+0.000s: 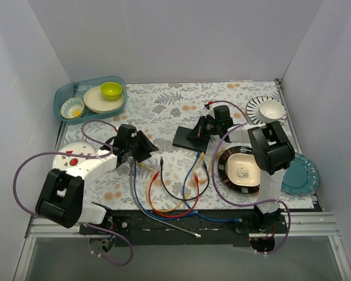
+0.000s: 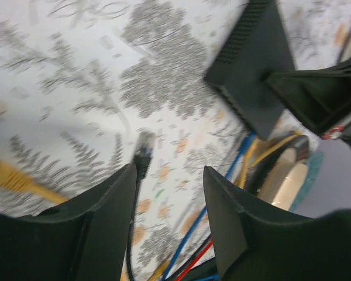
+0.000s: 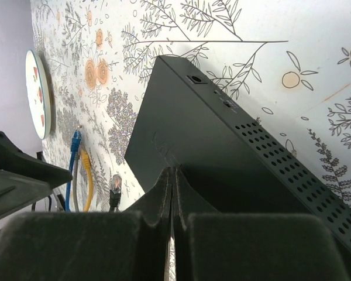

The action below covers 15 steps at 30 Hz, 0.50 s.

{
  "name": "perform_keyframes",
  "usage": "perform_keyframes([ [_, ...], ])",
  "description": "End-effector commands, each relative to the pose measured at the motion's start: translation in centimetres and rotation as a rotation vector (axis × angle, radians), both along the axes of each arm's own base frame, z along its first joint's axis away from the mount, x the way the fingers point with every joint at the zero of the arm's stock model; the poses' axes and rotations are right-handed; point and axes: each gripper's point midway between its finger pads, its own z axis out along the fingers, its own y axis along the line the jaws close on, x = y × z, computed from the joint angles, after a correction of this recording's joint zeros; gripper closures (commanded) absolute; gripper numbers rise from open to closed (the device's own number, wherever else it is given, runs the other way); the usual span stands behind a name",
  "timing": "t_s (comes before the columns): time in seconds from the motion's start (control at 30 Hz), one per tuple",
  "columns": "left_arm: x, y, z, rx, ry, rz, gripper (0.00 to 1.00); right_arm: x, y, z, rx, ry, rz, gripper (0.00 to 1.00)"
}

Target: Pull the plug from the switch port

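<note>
The black switch (image 1: 189, 136) lies mid-table; it also shows in the left wrist view (image 2: 251, 64) and the right wrist view (image 3: 222, 146). My right gripper (image 1: 203, 127) is shut, its closed tips (image 3: 174, 170) resting on the switch's matte top. My left gripper (image 1: 152, 146) is open and empty (image 2: 169, 170), left of the switch. A loose black plug (image 2: 143, 151) lies on the cloth just ahead of the left finger. A blue plug (image 3: 75, 140) and a yellow plug (image 3: 85, 161) are in the switch's near edge; a black plug (image 3: 114, 188) lies on the cloth beside the switch, apparently apart from it. The sockets are not visible.
Blue, yellow, red and black cables (image 1: 175, 199) loop across the near table. The panda plate (image 1: 225, 170) and a teal plate (image 1: 301, 175) sit right, a flowered plate (image 1: 70, 155) left. A teal tray (image 1: 61, 93) of bowls is back left, a striped plate (image 1: 254, 105) back right.
</note>
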Motion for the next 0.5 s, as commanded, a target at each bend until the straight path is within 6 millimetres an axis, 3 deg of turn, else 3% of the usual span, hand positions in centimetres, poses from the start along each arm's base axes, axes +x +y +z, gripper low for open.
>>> perform_keyframes([
  [0.0, 2.8, -4.8, 4.5, -0.162, -0.146, -0.129, 0.5, -8.6, -5.3, -9.8, -0.313, 0.365, -0.002, 0.99],
  [0.07, 3.1, -7.2, 5.1, -0.211, -0.161, -0.209, 0.5, -8.6, -5.3, -9.8, -0.313, 0.365, -0.002, 0.99],
  [0.2, 2.3, -12.9, 2.9, -0.22, -0.099, -0.371, 0.53, -8.9, -5.3, -9.9, -0.312, 0.368, 0.001, 0.99],
  [0.3, 1.5, -15.5, 1.8, -0.242, -0.079, -0.43, 0.57, -8.9, -5.3, -10.0, -0.311, 0.368, 0.0, 0.99],
  [0.47, 1.2, -18.1, -1.3, -0.255, -0.027, -0.466, 0.6, -9.1, -5.3, -10.2, -0.308, 0.372, 0.003, 0.99],
])
